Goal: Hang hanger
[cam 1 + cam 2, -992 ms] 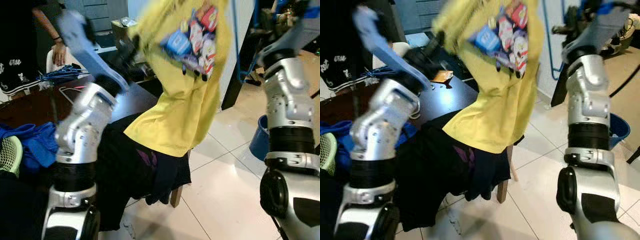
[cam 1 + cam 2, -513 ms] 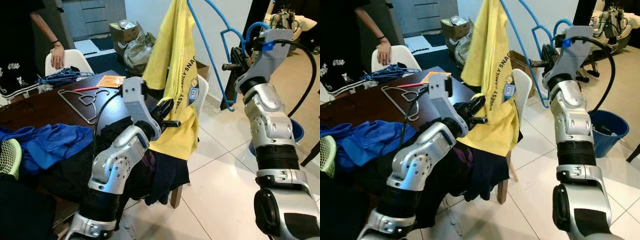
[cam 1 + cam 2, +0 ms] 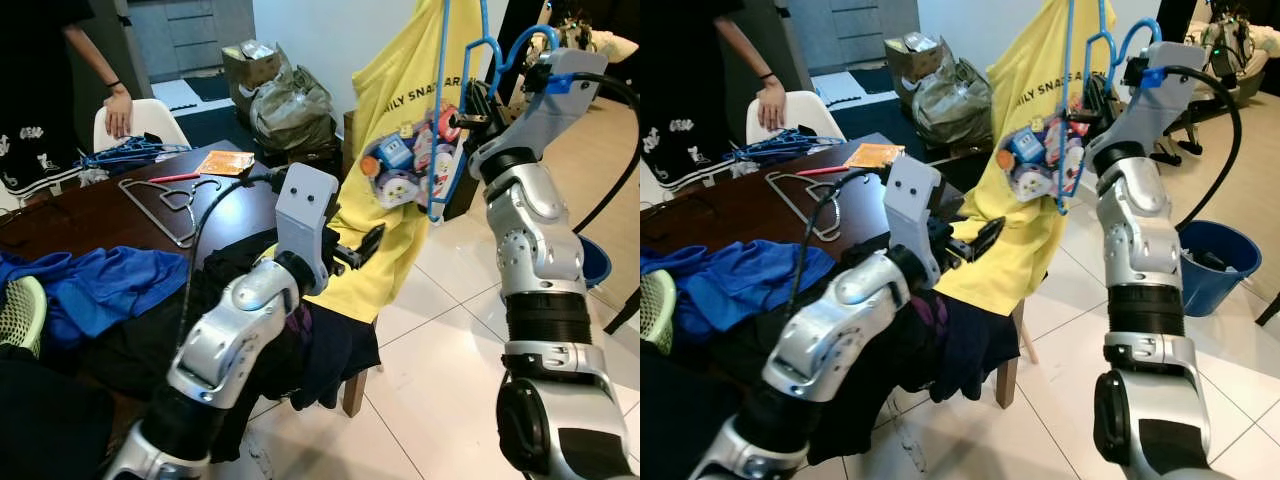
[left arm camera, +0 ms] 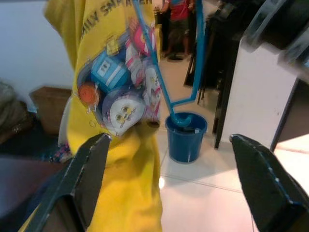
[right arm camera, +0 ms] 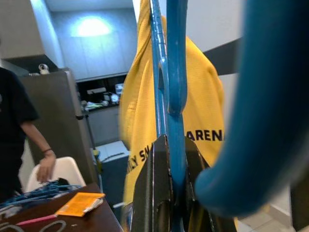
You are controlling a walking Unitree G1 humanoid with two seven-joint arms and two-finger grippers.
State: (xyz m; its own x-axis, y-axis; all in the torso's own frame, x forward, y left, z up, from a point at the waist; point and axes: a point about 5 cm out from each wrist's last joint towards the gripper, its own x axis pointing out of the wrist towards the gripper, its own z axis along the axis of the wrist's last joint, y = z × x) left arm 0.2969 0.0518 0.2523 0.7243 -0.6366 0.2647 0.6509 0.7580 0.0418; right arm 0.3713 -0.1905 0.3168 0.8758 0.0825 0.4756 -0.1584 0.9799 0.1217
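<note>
The blue hanger (image 3: 452, 110), long axis near upright with the yellow shirt (image 3: 410, 150) draped on it, is clamped high by the right gripper (image 3: 478, 103), while the spread-fingered, empty left gripper (image 3: 362, 248) is held just below the shirt's print.

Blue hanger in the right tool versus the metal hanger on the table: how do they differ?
The blue hanger is held upright in the right tool, carrying the yellow shirt; the metal hanger lies flat and bare on the table. Blue looks thicker; the metal one is thin silver wire.
</note>
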